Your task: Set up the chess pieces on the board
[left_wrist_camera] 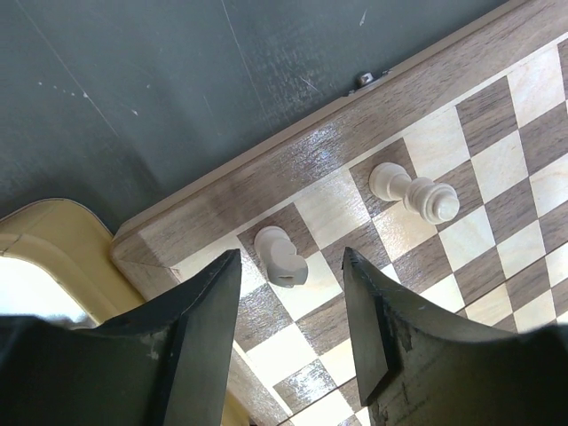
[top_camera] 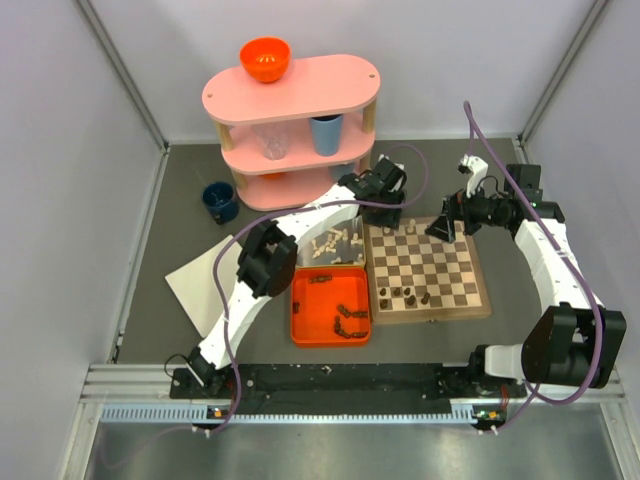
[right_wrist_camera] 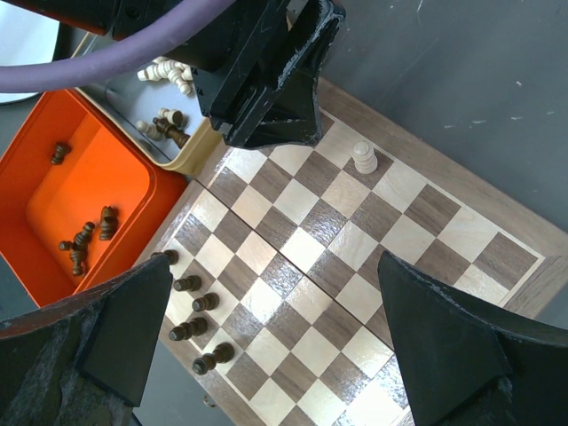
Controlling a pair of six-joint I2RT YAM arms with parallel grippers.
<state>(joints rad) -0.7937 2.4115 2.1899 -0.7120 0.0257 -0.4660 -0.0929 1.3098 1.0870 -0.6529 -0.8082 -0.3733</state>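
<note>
Two cream bits are up on the far row of the board [left_wrist_camera: 293, 169], close to its far-left corner: a short cream piece [left_wrist_camera: 280, 257] and, a little further right along the row, a taller cream piece [left_wrist_camera: 414, 191]. Both stand upright, well clear of each other.

The left pincer [left_wrist_camera: 291, 271] is right over that corner with its jaws parted about halfway. The short piece sits just off the tips, and neither finger touches it, so it's holding nothing.

The right pincer [right_wrist_camera: 275, 264] hangs above the far side of the board, spread wide, with bare squares and some dark pieces showing between its fingers.

Along the near-left edge of the board there's a little line of dark pieces [right_wrist_camera: 186, 284], all standing.

Off the board's left side on the tabletop [top_camera: 180, 210] is the orange tray [right_wrist_camera: 35, 155], with loose dark pieces [right_wrist_camera: 84, 240] lying in it. Just beyond it is the silver tin [right_wrist_camera: 191, 155], with more cream pieces [right_wrist_camera: 164, 71] tipped over inside.
</note>
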